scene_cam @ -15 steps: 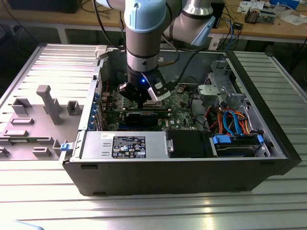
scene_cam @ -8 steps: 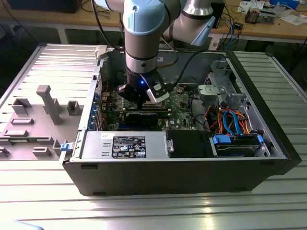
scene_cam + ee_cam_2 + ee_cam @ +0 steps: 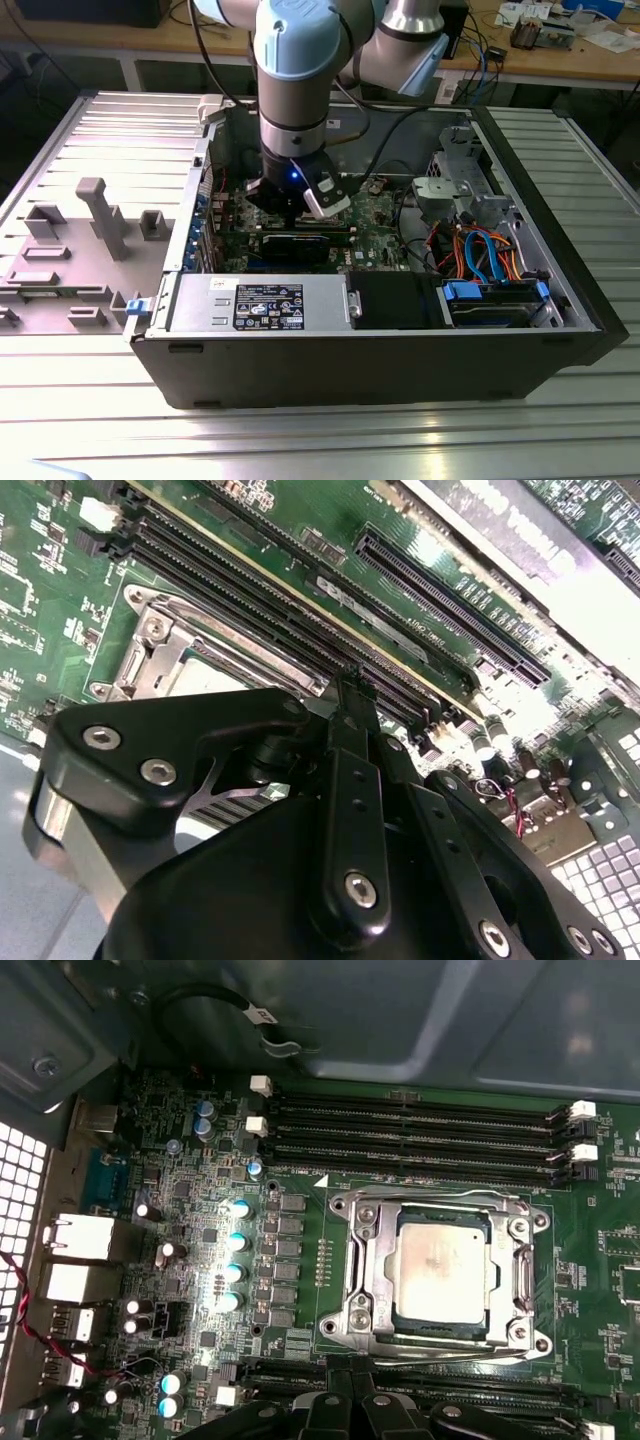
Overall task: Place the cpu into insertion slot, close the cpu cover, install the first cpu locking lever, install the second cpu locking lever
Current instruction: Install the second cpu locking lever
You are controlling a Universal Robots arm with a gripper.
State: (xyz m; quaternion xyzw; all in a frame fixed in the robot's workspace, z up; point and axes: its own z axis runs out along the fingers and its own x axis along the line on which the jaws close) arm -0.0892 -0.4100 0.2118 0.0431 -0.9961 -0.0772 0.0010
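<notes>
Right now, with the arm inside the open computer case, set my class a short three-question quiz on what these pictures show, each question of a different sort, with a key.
1. True or false: in the first wrist view the cpu lies in the socket with the cpu cover down around it.
2. Multiple choice: in the exterior view, the gripper hangs over A) the grey fixture plate, B) the green motherboard, C) the black-labelled power supply.
3. Fill in: in the first wrist view, the long black memory slots run beside the socket and hold ____ modules.

Key: 1 true; 2 B; 3 no.
</notes>
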